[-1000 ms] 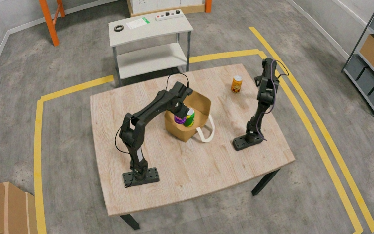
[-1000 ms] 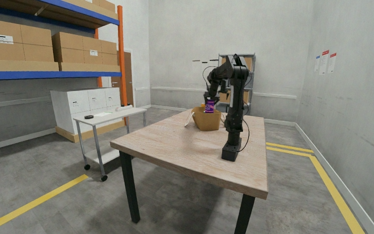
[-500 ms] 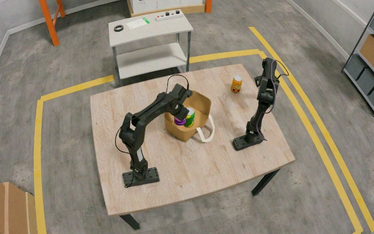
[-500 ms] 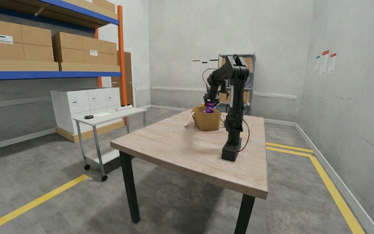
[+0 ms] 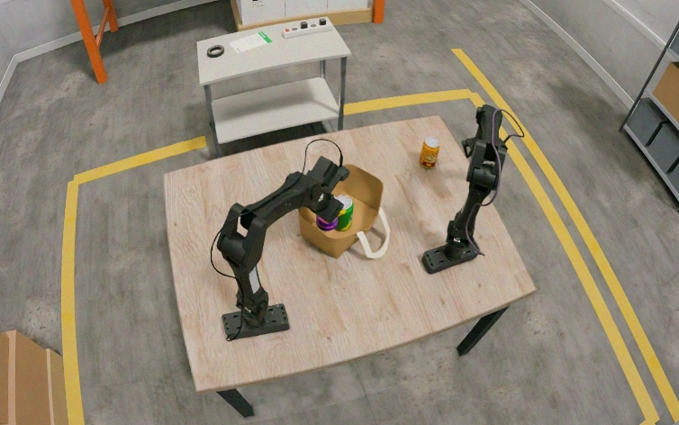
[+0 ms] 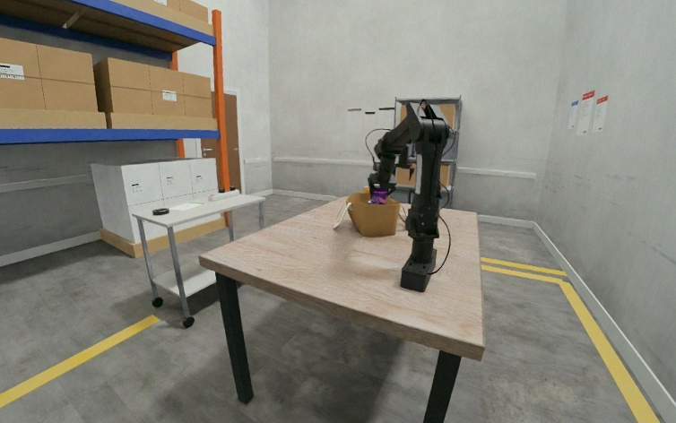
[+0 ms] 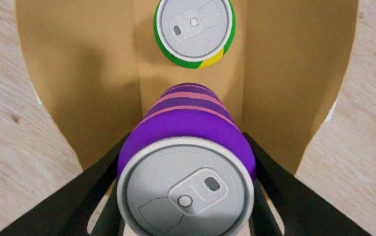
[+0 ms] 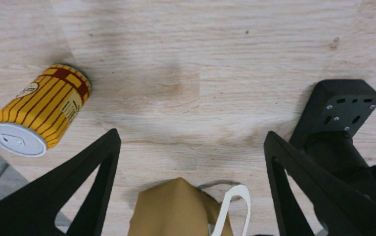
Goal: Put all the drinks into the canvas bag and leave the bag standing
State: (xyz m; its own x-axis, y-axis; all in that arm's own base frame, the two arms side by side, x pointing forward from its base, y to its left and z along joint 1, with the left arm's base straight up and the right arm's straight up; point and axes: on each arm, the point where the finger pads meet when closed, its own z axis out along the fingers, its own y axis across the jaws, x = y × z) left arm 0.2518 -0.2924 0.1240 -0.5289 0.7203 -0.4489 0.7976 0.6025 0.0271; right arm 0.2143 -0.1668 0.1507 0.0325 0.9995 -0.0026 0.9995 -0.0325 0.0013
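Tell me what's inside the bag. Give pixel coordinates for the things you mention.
The green can (image 5: 345, 214) (image 7: 194, 29) stands inside; the purple can (image 5: 326, 223) (image 6: 378, 195) (image 7: 186, 122) is partly in, between the left gripper's (image 7: 186, 165) fingers. The floor beneath them is covered.

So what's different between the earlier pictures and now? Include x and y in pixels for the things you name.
The left arm (image 5: 287, 193) (image 6: 429, 174) (image 7: 65, 200) has lowered the purple can (image 5: 327, 223) (image 6: 379, 195) (image 7: 186, 180) slightly, further into the bag (image 5: 315, 240) (image 6: 374, 219) (image 7: 65, 65) (image 8: 167, 212), still between its jaws. The green can (image 5: 345, 215) (image 7: 195, 30), orange can (image 5: 429, 152) (image 8: 47, 107) and right arm (image 5: 483, 173) (image 8: 65, 185) show no visible change.
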